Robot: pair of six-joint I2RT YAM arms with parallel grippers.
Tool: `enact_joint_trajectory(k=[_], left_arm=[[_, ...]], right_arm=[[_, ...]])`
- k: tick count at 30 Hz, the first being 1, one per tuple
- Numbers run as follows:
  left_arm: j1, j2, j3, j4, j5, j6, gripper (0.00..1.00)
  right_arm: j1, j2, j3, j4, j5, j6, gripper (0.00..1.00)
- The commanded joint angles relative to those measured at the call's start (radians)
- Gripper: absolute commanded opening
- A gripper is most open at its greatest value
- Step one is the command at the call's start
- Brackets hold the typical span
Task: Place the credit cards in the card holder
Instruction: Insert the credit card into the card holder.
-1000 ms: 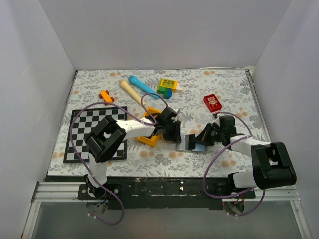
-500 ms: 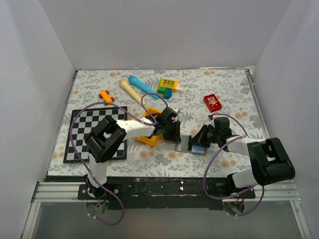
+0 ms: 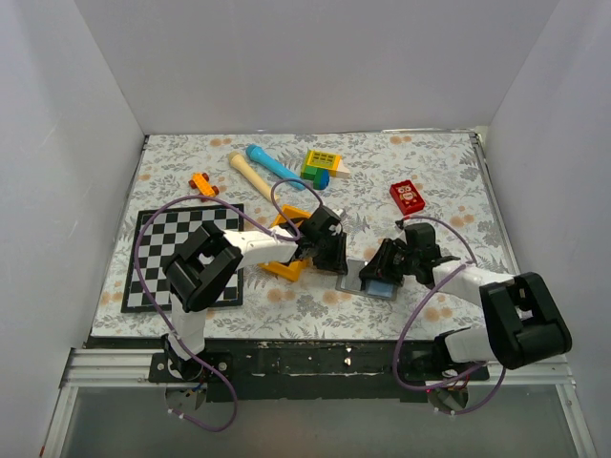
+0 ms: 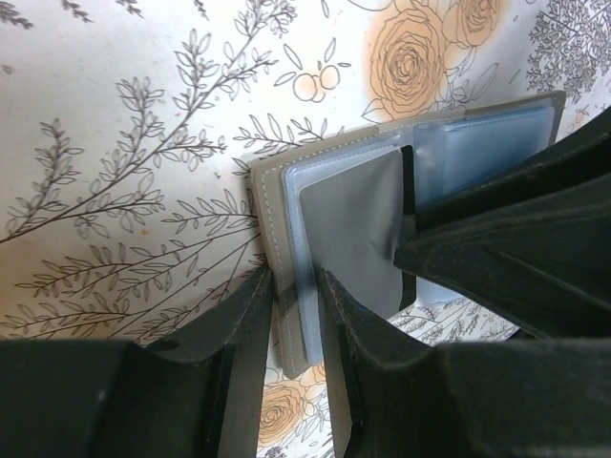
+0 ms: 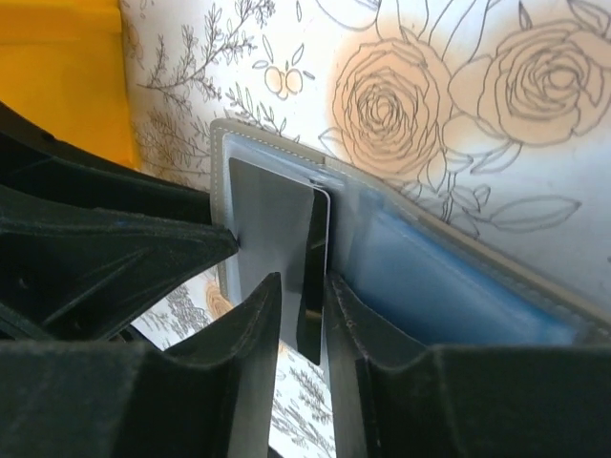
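Gripping, left gripper point(image 4: 294, 281): clamped the card holder point(image 4: 272, 219) by its stitched edge.
Credit card point(image 4: 353, 229): sat partly inside the holder's pale pocket.
Right gripper point(image 5: 304, 281): jaws parted, straddling that card's edge.

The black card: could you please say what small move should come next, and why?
Probably nudge the card further into the card holder's pocket, toward the left fingers pinching the holder's outer edge: the card's inner edge seems to stick out by the fold, and the right fingers straddle it loosely.
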Motion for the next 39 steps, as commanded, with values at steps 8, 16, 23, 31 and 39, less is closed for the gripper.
enact_joint_trajectory(k=[8,16,23,31,39], left_arm=[[-0.021,0.000,-0.015,0.011,0.012,-0.002,0.25],[-0.021,0.004,-0.013,0.015,0.018,-0.002,0.25],[-0.023,0.004,-0.010,0.015,0.024,0.000,0.25],[-0.021,0.004,-0.012,0.015,0.024,0.003,0.25],[-0.021,0.001,-0.013,0.017,0.025,0.001,0.25]], right_arm=[[0.014,-0.190,0.129,-0.447,0.147,-0.146,0.52],[0.014,-0.230,0.130,-0.509,0.205,-0.164,0.25],[0.014,-0.175,0.138,-0.442,0.174,-0.152,0.01],[0.017,-0.111,0.145,-0.382,0.138,-0.147,0.01],[0.032,-0.075,0.149,-0.377,0.121,-0.157,0.01]])
